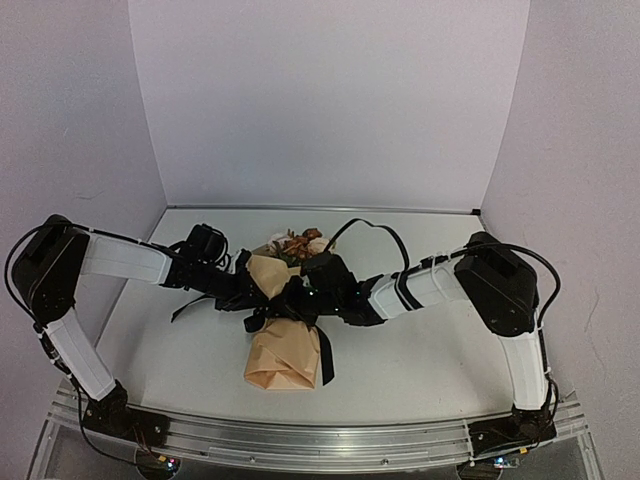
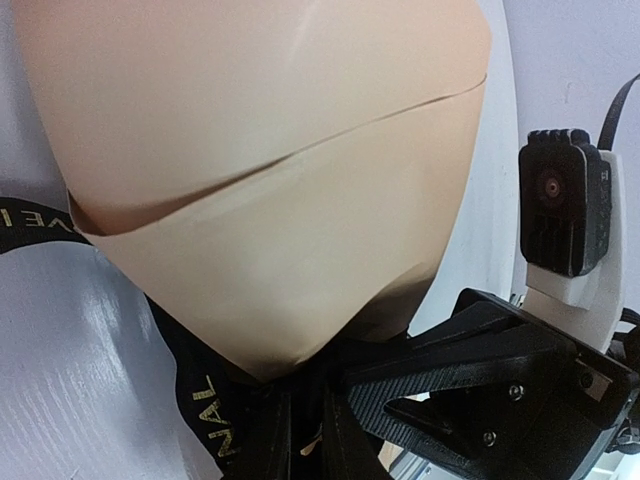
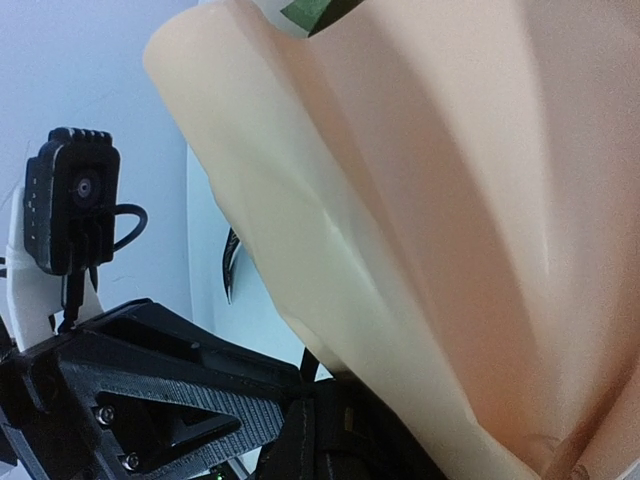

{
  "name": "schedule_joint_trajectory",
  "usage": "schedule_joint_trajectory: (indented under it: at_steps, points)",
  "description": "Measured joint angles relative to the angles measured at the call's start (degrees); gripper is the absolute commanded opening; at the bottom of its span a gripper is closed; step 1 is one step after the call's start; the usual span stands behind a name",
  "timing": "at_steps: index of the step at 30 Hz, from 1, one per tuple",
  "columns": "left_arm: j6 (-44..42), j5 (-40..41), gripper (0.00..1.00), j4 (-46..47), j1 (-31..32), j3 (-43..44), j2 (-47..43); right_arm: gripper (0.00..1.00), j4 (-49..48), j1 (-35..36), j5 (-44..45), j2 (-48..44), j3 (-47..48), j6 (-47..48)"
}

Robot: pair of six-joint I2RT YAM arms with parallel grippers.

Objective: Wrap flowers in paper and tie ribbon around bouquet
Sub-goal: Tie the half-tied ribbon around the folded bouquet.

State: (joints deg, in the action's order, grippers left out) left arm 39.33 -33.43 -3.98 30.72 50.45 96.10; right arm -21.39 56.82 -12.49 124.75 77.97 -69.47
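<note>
The bouquet (image 1: 283,345) lies lengthwise mid-table, tan paper (image 2: 280,180) wrapped round it, with the cream and orange-brown flowers (image 1: 300,243) poking out at the far end. The black ribbon (image 1: 326,365) circles its waist and one tail hangs over the near paper. Both grippers meet at that waist. My left gripper (image 1: 268,303) comes from the left; in its wrist view the fingers (image 2: 309,392) stand close together with lettered ribbon (image 2: 195,400) bunched at them. From the right, my right gripper (image 1: 302,300) is shut, with ribbon at its tips (image 3: 330,412) under the paper (image 3: 450,200).
White walls close in the table on three sides. A black cable (image 1: 375,228) arcs over the table behind the right arm. A metal rail (image 1: 320,440) runs along the near edge. The other arm's body fills the lower corner in each wrist view.
</note>
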Motion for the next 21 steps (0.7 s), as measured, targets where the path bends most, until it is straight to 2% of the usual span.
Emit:
schedule_joint_trajectory:
  at_steps: [5,9,14,21]
  points:
    - [0.12,-0.06,0.0,0.21,-0.04,-0.31,0.1,0.0,-0.03,0.0,0.0,0.0,0.0,-0.02]
    - [0.21,0.14,0.0,0.78,-0.03,-0.35,0.11,0.0,-0.02,0.0,0.07,-0.02,-0.08,-0.02]
    - [0.15,0.61,0.0,1.59,0.05,-0.91,-0.19,0.07,0.03,0.0,0.28,-0.26,-0.57,0.06]
    - [-0.19,2.41,0.0,1.61,-0.04,-1.1,-1.55,0.04,1.17,0.11,1.5,-2.25,-2.54,0.09]
